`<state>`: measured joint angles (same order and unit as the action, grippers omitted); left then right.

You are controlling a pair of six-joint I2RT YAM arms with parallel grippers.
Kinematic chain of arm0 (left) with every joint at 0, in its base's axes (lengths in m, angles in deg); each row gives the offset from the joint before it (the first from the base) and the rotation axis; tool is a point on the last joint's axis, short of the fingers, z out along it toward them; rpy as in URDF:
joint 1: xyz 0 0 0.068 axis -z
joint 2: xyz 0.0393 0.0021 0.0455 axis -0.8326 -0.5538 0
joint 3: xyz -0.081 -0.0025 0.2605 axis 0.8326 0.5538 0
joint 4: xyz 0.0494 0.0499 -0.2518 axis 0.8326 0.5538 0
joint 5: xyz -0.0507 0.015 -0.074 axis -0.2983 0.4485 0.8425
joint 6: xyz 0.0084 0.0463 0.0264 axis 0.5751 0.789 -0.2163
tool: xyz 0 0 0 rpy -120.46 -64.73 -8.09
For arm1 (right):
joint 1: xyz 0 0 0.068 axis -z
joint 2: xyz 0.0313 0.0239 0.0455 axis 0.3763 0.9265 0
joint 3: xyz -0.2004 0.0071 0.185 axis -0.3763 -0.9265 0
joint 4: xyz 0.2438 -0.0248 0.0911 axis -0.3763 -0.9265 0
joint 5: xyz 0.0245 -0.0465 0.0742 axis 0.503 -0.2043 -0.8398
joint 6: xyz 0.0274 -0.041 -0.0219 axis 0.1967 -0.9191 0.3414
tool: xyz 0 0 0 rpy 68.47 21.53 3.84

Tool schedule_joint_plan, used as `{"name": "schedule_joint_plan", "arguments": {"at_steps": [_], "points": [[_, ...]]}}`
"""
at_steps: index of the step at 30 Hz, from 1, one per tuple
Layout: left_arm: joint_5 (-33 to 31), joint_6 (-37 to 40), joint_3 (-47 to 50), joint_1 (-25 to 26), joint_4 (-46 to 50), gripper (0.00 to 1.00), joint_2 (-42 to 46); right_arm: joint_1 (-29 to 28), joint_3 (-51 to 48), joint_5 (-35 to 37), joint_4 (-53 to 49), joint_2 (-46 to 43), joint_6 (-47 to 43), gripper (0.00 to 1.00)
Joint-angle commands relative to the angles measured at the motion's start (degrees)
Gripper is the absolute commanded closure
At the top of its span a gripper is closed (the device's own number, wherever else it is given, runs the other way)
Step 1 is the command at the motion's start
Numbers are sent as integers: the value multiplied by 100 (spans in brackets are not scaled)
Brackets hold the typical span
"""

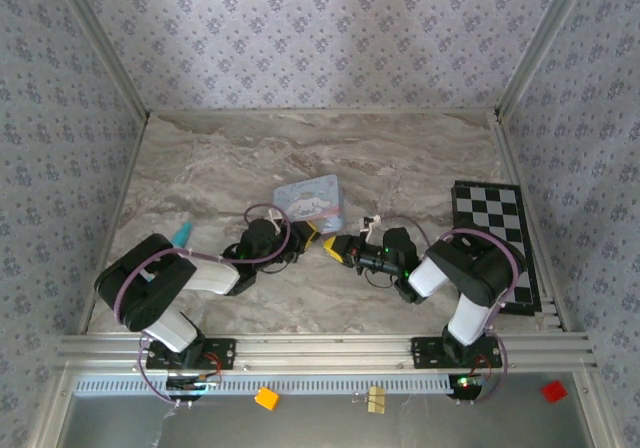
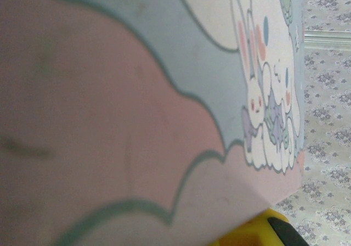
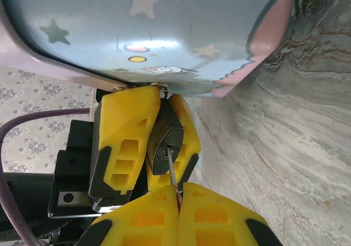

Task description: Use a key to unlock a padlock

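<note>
In the right wrist view, the small dark padlock (image 3: 166, 141) is clamped between the yellow fingers (image 3: 123, 141) of my left gripper (image 3: 159, 104), its keyhole face turned toward the camera. My right gripper (image 3: 178, 191) is shut on the key. The key's thin silver blade (image 3: 172, 170) runs from my fingertips up to the keyhole, its tip at or in the slot. The key's head is hidden between the pads. From above, the left gripper (image 1: 303, 234) and the right gripper (image 1: 335, 248) meet tip to tip just in front of the light-blue cartoon tin (image 1: 310, 203).
The tin's lid (image 2: 164, 92) is very close to the left wrist camera, and a yellow fingertip (image 2: 255, 234) shows below it. A checkerboard (image 1: 495, 238) lies at the right and a teal object (image 1: 181, 233) at the left. An orange cube (image 1: 266, 398) sits below the front rail.
</note>
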<state>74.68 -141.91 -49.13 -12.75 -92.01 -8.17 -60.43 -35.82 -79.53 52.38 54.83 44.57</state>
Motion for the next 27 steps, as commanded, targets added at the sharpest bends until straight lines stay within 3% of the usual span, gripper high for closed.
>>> {"name": "schedule_joint_plan", "arguments": {"at_steps": [1, 6, 16, 27], "points": [[442, 137, -206, 152, 87, 100, 352, 199, 231, -232, 201, 171, -13, 100], [400, 196, -197, 197, 264, 100, 567, 274, 406, -458, 204, 238, 39, 100], [251, 105, -255, 290, -206, 100, 354, -128, 437, 9, 204, 198, 55, 100], [207, 82, -264, 424, -264, 100, 199, 133, 488, -120, 199, -232, 458, 100]]}}
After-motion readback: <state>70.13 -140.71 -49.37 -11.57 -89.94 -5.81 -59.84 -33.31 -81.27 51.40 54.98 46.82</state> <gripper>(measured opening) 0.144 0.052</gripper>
